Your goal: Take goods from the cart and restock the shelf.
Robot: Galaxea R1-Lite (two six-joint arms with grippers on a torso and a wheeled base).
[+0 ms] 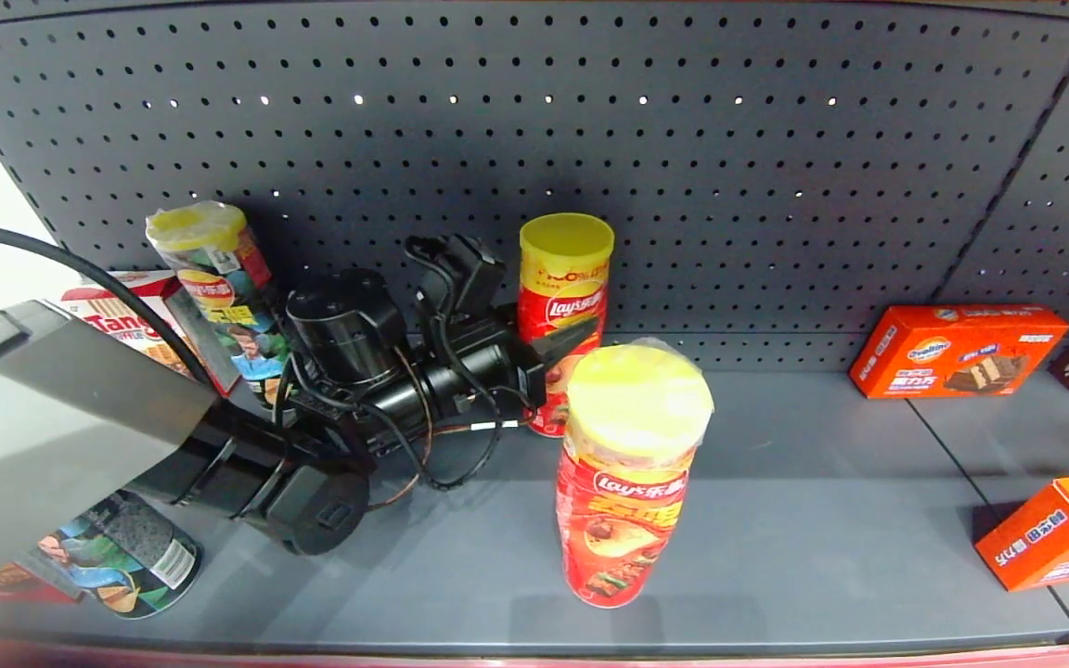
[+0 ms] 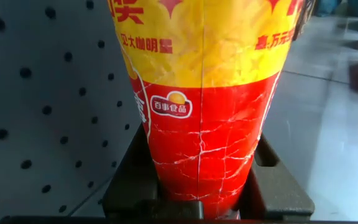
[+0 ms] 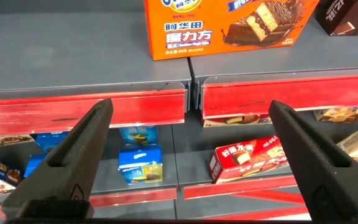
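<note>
Placing step. Left tool (image 1: 560,364) clenched low on a can (image 1: 565,278), upright on the shelf (image 1: 822,520) by the pegboard (image 1: 729,186). Right tool (image 3: 191,106) spread, holding nothing. Next, likely: release, withdraw straight, avoid the front can (image 1: 632,473).

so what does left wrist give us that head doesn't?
Left wrist only: both fingers of the left gripper pressed on the lower sides of the rear chip can. Head only: front chip can, green chip can at the back left, rear orange box. Both: that rear chip can and the pegboard back panel.
</note>
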